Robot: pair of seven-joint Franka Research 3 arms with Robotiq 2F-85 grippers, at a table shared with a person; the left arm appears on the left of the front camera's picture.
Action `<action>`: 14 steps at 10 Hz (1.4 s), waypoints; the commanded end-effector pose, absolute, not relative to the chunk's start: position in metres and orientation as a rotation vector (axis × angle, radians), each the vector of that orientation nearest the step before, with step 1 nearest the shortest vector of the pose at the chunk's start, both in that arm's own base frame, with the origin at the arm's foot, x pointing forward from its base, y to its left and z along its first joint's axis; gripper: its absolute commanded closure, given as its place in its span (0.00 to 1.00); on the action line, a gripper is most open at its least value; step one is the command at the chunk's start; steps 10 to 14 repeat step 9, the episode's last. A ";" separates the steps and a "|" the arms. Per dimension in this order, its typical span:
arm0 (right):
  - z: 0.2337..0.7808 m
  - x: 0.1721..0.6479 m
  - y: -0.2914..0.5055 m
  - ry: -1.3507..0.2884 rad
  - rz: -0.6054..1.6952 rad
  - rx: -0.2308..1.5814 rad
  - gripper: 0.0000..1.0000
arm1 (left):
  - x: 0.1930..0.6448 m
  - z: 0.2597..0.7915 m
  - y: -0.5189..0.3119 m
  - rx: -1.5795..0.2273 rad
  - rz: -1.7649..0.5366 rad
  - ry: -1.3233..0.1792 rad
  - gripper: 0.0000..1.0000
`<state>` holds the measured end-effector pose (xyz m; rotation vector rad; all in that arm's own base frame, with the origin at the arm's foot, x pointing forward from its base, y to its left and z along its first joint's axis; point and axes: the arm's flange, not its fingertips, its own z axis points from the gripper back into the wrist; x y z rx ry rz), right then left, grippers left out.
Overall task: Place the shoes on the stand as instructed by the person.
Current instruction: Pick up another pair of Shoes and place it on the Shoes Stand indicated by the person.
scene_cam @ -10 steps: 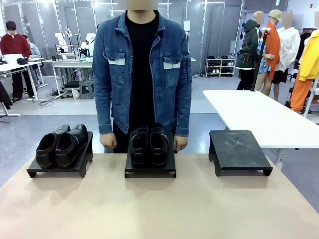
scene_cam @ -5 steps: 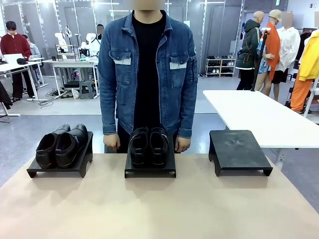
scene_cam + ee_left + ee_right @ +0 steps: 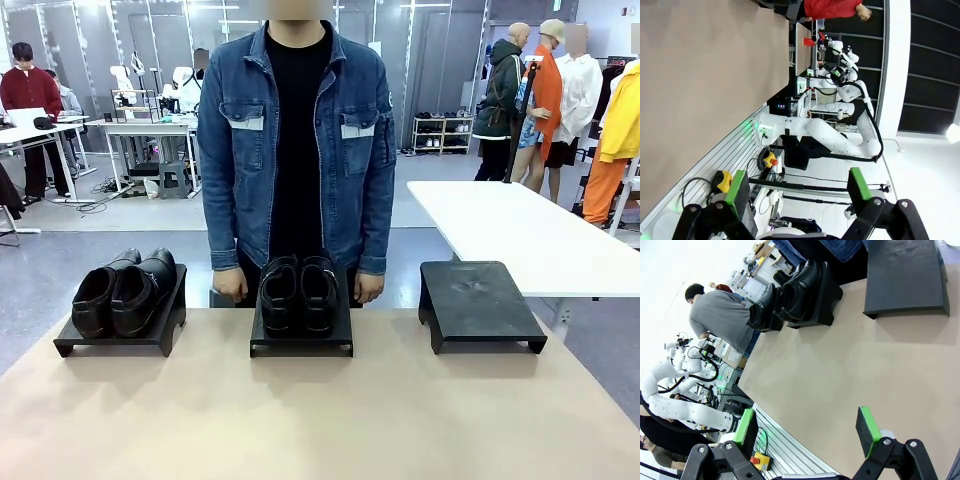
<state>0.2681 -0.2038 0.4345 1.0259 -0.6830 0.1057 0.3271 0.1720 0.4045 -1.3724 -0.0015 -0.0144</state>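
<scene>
Plain shoes (image 3: 125, 291) on left stand (image 3: 122, 325), strap shoes (image 3: 298, 292) on middle stand (image 3: 301, 335), right stand (image 3: 479, 302) bare. Person (image 3: 296, 150) behind table (image 3: 320, 410).

The person (image 3: 296, 150) is wearing a blue denim jacket with pale flaps on the two chest pockets, open over a black shirt, and the cuffs are showing a row of lighter stitching. The left gripper (image 3: 799, 194) is showing black link arms with round bolts and two bright green pads (image 3: 737, 187) on its fingers. The right gripper (image 3: 807, 432) is looking the same: black metal links, round screws, green pads (image 3: 867, 430), and a small white piece just beside one pad.
</scene>
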 end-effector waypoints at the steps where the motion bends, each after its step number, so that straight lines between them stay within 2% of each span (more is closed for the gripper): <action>1: 0.435 0.268 -0.206 -0.707 0.121 1.033 0.00 | 0.324 0.406 0.170 -1.380 -0.022 -0.009 0.00; 14: 0.435 0.268 -0.206 -0.707 0.121 1.033 0.00 | 0.324 0.406 0.170 -1.380 -0.022 -0.009 0.00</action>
